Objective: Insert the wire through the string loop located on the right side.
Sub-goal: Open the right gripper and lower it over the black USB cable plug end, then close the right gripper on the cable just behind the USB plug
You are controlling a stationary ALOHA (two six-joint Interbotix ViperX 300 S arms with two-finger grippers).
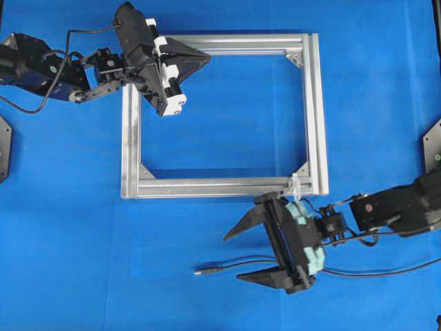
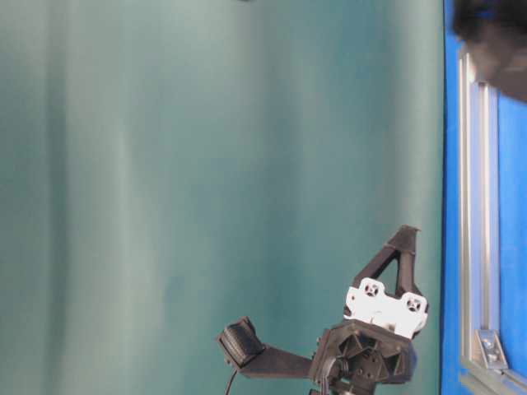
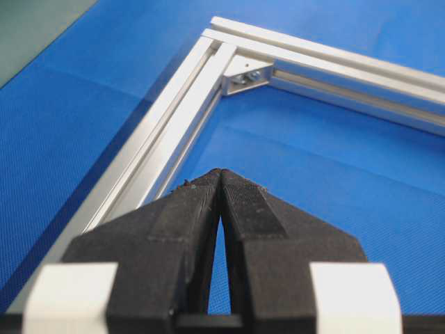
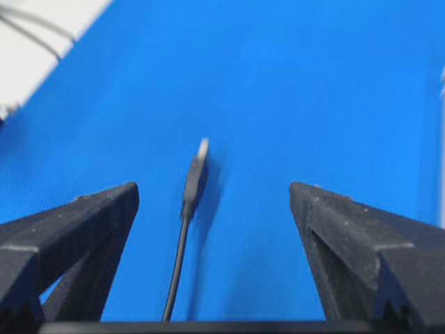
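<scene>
The wire lies on the blue cloth below the frame, its plug tip pointing left. My right gripper hovers over it, open wide, with nothing held. In the right wrist view the plug lies between the fingertips of this gripper, nearer the left one and touching neither. The string loop is a small whitish bit at the frame's lower right corner, just above the right gripper's body. My left gripper is shut and empty over the frame's top left corner; its tips meet.
The silver aluminium frame lies flat in the middle of the cloth, with corner brackets inside it. Its rail also shows in the table-level view. The wire's cable runs off the right edge of the cloth.
</scene>
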